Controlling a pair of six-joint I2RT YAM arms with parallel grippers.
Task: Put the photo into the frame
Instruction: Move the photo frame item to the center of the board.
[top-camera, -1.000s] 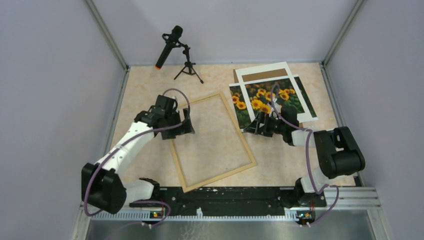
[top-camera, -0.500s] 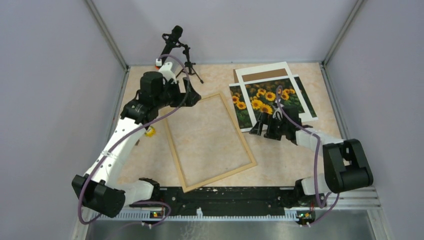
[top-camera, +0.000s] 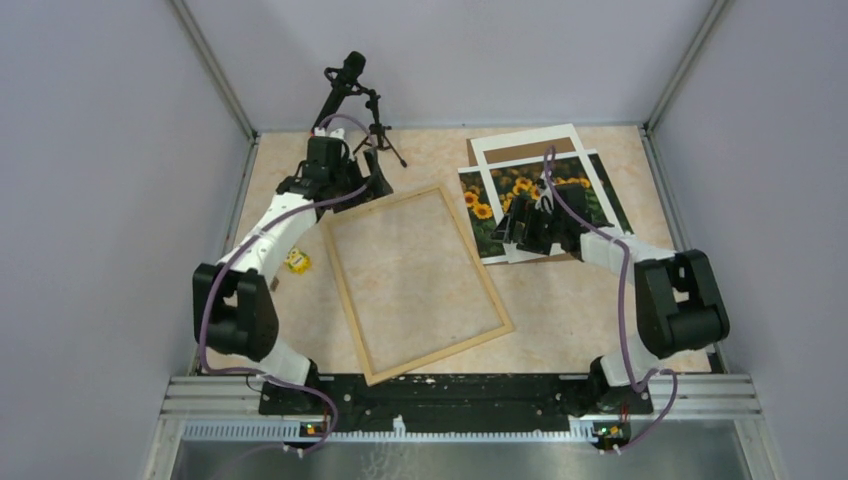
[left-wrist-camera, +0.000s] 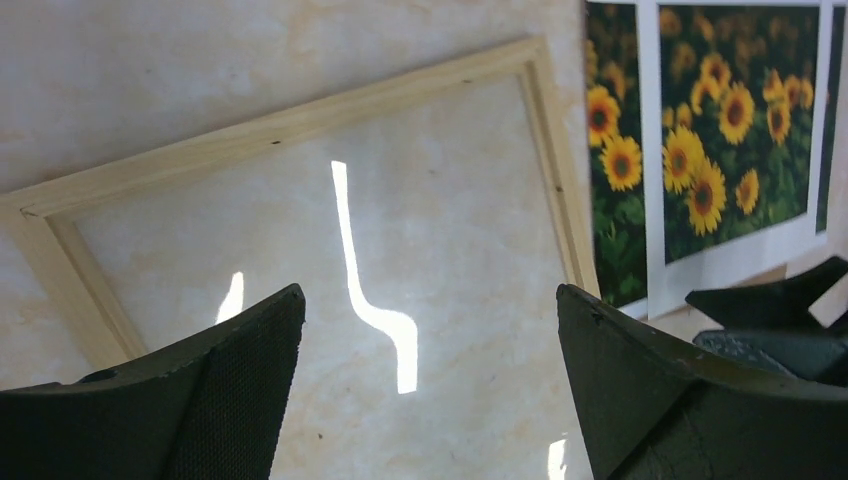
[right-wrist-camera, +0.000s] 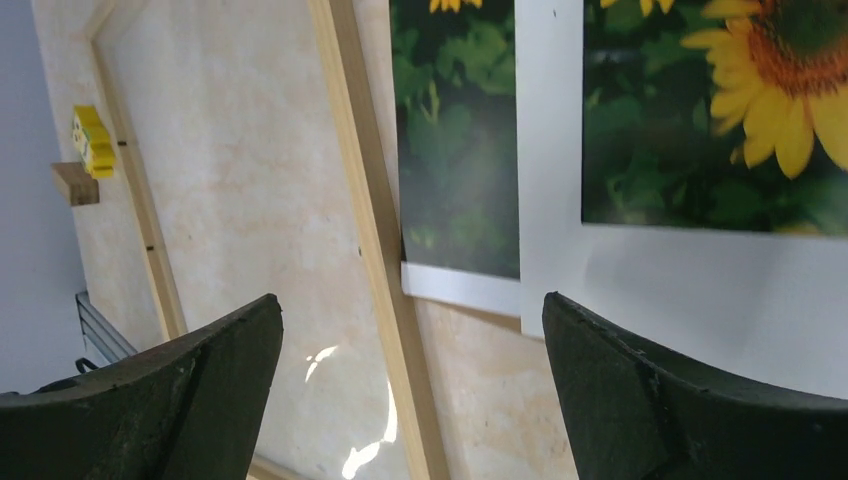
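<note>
Top external: the photo lies near the table's far right corner, under the white mat, beside the frame. Left gripper and right gripper hang spread and empty, probably ready to uncover it.

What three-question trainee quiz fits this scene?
1. True or false: the photo already lies inside the frame.
2. What lies on top of the photo? A) white mat B) brown backing board C) microphone
3. Which gripper hangs by the frame's far rail?

Key:
1. False. The photo lies on the table to the right of the frame.
2. A
3. The left gripper, jaws open.
</note>
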